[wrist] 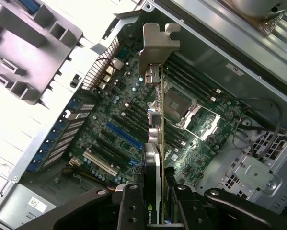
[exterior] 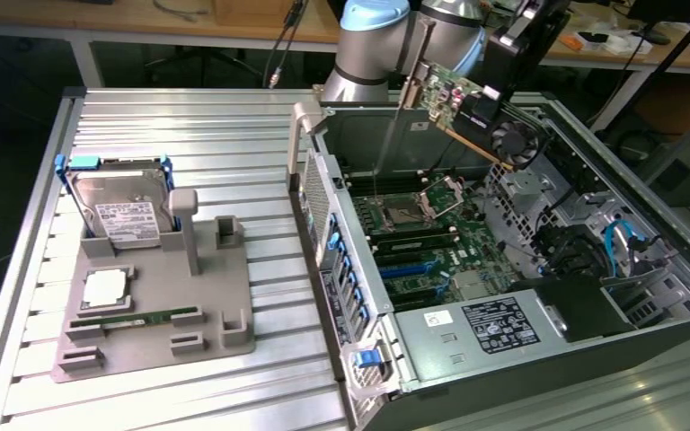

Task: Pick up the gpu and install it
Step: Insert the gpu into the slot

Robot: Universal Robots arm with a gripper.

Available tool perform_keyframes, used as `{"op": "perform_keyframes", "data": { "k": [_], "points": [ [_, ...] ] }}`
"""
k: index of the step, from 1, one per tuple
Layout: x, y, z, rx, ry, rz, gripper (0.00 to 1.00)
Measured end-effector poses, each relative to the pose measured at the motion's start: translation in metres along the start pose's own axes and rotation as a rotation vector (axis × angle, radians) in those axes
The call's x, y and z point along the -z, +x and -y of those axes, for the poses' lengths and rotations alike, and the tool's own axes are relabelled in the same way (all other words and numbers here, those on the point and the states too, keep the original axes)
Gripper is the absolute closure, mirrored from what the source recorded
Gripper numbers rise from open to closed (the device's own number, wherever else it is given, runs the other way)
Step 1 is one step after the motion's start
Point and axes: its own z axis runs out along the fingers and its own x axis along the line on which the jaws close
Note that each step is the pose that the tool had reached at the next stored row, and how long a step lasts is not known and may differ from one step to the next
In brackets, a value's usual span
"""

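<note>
Ribbed aluminium table (exterior: 190, 126) carries one open tower case (exterior: 321, 171) of grey sheet metal on the exterior view's right, its green motherboard (exterior: 429, 256) exposed. One silver arm (exterior: 363, 54) with a pale blue joint cap reaches down from the far side over the case. On the exterior view's left sits one grey moulded fixture (exterior: 219, 305) holding one silver hard drive (exterior: 123, 215), one square processor (exterior: 105, 287) and one narrow green RAM stick (exterior: 141, 317). The black gripper (wrist: 155, 191) has its jaws clamped on the gpu (wrist: 152, 153), a flat green card with black fan shroud and silver bracket. It hangs tilted in the air above the motherboard's far end.
</note>
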Motion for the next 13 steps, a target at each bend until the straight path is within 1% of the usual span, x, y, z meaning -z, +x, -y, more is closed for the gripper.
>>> {"op": "perform_keyframes", "data": {
  "k": [13],
  "points": [
    [0.0, 0.0, 0.0, 0.07, -0.0006, -0.0007, 0.73]
  ]
}}
